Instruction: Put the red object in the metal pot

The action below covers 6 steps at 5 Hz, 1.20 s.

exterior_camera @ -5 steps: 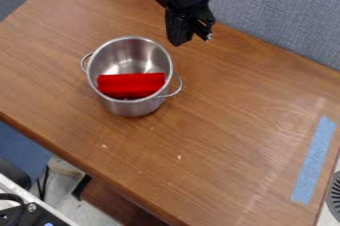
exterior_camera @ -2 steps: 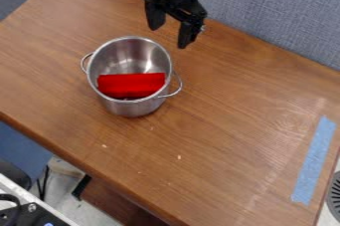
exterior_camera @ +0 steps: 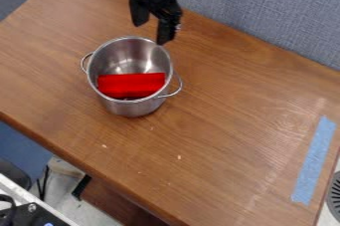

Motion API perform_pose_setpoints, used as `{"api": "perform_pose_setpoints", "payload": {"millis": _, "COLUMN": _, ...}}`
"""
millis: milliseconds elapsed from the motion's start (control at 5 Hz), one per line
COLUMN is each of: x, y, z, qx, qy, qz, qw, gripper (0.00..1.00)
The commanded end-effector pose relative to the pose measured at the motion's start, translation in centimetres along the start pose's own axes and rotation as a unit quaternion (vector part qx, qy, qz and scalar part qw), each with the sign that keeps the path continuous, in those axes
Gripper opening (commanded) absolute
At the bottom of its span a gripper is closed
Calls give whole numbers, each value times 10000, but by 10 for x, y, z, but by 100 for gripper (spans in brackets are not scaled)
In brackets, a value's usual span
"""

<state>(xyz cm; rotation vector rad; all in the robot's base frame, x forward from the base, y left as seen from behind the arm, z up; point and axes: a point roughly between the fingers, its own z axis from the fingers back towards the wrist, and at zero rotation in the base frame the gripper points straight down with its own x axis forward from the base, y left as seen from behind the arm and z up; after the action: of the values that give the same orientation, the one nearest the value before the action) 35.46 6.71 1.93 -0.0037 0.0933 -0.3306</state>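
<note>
Black claw (exterior_camera: 151, 24) wide open, gripping nothing, pointing down above wooden table (exterior_camera: 240, 120), just behind far rim of metal pot (exterior_camera: 131, 75). Red block lying inside pot, at its near side, flat edge toward claw. Strip of blue tape (exterior_camera: 313, 158) at right edge of table

Wood table (exterior_camera: 226, 120), blue tape strip (exterior_camera: 313, 160) near right edge, grey-blue wall (exterior_camera: 265, 6) behind.
</note>
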Motion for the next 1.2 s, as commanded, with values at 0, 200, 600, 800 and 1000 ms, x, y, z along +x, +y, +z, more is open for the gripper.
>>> {"api": "perform_pose_setpoints", "payload": {"millis": 0, "x": 5, "y": 24, "z": 21, "qx": 302, "qy": -355, "qz": -364, "qw": 9982, "gripper": 100}}
{"api": "perform_pose_setpoints", "payload": {"millis": 200, "x": -1, "y": 36, "z": 16, "qx": 445, "qy": -552, "qz": 62, "qw": 9975, "gripper": 100}}
{"api": "perform_pose_setpoints", "payload": {"millis": 600, "x": -6, "y": 68, "z": 11, "qx": 450, "qy": -907, "qz": 192, "qw": 9947, "gripper": 100}}
{"api": "perform_pose_setpoints", "payload": {"millis": 800, "x": -7, "y": 86, "z": 25, "qx": 473, "qy": -987, "qz": -81, "qw": 9940, "gripper": 100}}
{"api": "perform_pose_setpoints", "payload": {"millis": 1000, "x": -3, "y": 102, "z": 19, "qx": 406, "qy": -926, "qz": -473, "qw": 9937, "gripper": 100}}
